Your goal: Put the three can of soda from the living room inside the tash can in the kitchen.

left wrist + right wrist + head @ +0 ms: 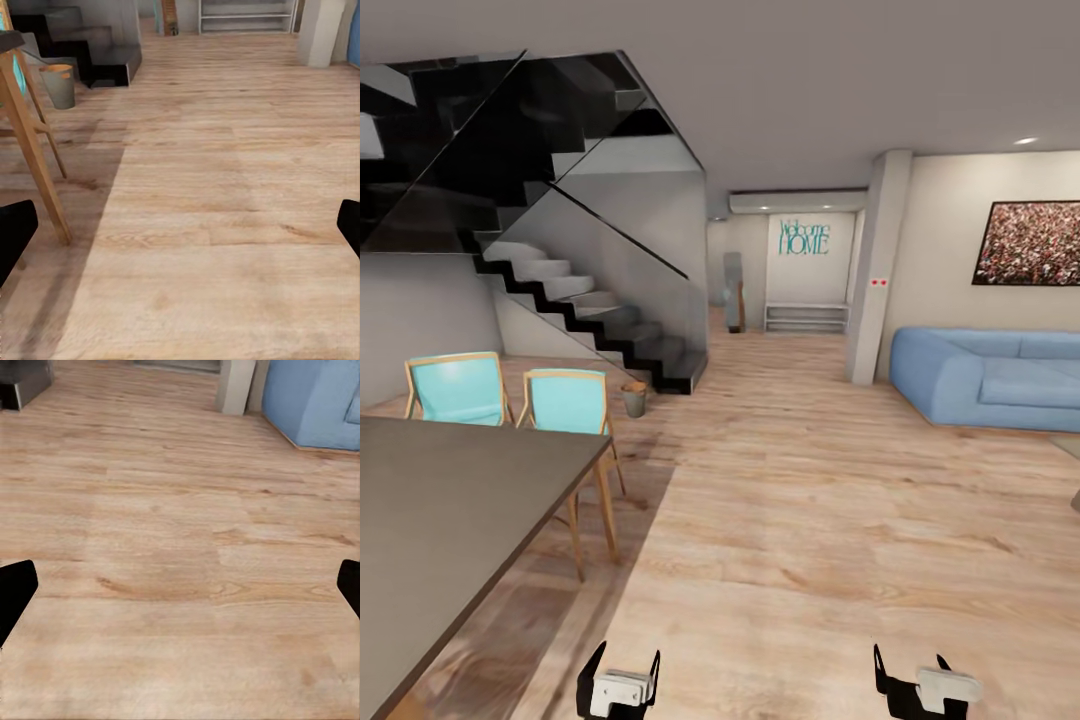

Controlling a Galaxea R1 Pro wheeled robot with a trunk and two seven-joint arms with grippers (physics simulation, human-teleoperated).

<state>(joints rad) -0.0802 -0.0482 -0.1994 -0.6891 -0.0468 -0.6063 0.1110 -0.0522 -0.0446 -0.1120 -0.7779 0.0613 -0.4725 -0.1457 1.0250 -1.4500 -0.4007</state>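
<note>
From my head camera I look across an open room with a warm wood-plank floor (810, 520). At the bottom edge are my two grippers, the left gripper (620, 668) and the right gripper (910, 672), each with its black fingers spread apart and nothing between them. To my left is a dark grey tabletop (450, 500) with two pale blue chairs (565, 400) on wooden legs behind it. Beyond them a black and grey staircase (600, 320) climbs to the left, and a small round bin (634, 399), pale grey with a brown inside, stands on the floor just beside its lowest step. To my right is a light blue sofa (990, 375) against a beige wall, with a framed picture (1028, 243) above it and a square pillar (878, 265) near its end. At the far end a wall bears the words "Welcome HOME" (803, 236).

From my left wrist camera I see floor planks, a wooden chair leg (34, 146), and the bin (58, 85) near the stair foot. My black fingertips (15, 232) sit wide apart at the edges.

From my right wrist camera I see floor, a corner of the sofa (311, 401) and the pillar base (236, 386). My fingertips (15, 589) are spread wide here too.
</note>
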